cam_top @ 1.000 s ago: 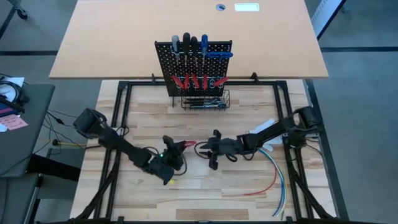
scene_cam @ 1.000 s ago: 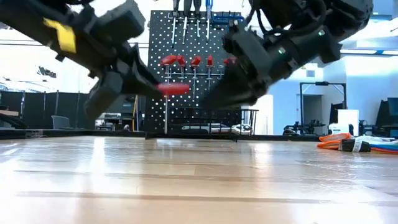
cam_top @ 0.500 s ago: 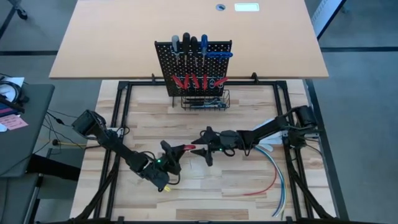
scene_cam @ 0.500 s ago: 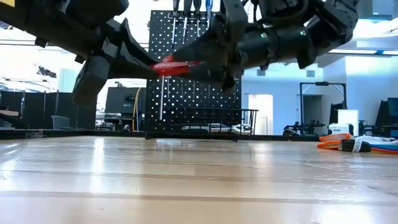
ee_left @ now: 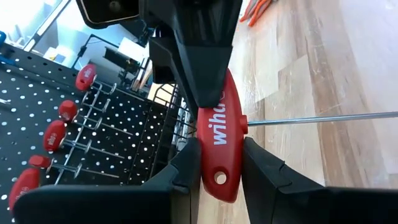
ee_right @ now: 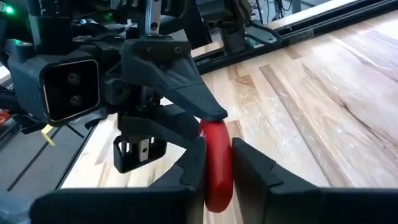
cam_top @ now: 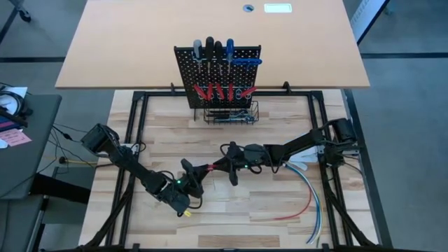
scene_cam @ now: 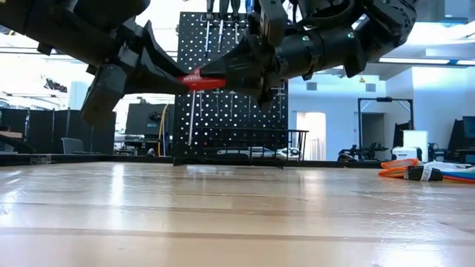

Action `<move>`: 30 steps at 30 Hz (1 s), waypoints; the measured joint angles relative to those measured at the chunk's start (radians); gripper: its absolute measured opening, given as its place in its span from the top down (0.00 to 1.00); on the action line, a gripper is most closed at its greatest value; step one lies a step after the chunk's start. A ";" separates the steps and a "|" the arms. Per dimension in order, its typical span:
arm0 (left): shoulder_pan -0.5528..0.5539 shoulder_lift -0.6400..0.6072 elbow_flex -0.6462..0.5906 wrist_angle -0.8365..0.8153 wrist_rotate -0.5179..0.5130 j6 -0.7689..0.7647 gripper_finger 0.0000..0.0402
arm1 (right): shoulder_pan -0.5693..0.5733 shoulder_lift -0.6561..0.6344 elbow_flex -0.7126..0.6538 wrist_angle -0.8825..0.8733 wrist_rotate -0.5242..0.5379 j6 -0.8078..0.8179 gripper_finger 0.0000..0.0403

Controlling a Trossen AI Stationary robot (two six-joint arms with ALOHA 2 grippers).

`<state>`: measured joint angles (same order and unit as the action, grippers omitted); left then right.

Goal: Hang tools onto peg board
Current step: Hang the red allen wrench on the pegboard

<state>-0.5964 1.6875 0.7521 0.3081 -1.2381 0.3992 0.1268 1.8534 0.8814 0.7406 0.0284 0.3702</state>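
Two grippers, red T-handle tool (ee_left: 219, 143) level.

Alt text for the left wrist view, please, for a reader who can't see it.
A red T-handle tool is gripped from both ends: the left gripper near the camera, the right gripper opposite. Its thin steel shaft runs sideways over the wooden table, with the peg board and its red-handled tools behind.

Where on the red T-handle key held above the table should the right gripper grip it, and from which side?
Grip the half of the red T-handle key that sticks out past the left gripper, with fingers across its flat faces, coming from the opposite side. The thin shaft juts from the handle's middle, so only that end is free. The right gripper sits there.
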 joint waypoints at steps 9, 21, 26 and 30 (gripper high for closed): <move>0.000 0.000 0.000 0.002 0.002 0.001 0.82 | -0.002 0.000 0.001 -0.011 -0.034 0.033 0.79; 0.002 -0.001 0.000 0.007 -0.043 -0.003 0.82 | -0.018 0.000 0.000 -0.014 -0.121 0.128 0.60; 0.002 -0.001 0.000 0.032 -0.039 0.007 0.82 | -0.018 0.000 0.000 -0.001 -0.116 0.129 0.66; 0.001 -0.002 0.001 0.045 -0.028 0.017 0.82 | -0.022 0.000 0.000 0.005 -0.113 0.130 0.69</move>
<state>-0.5953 1.6855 0.7528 0.3532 -1.2665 0.4158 0.1045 1.8537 0.8810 0.7451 -0.0845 0.5003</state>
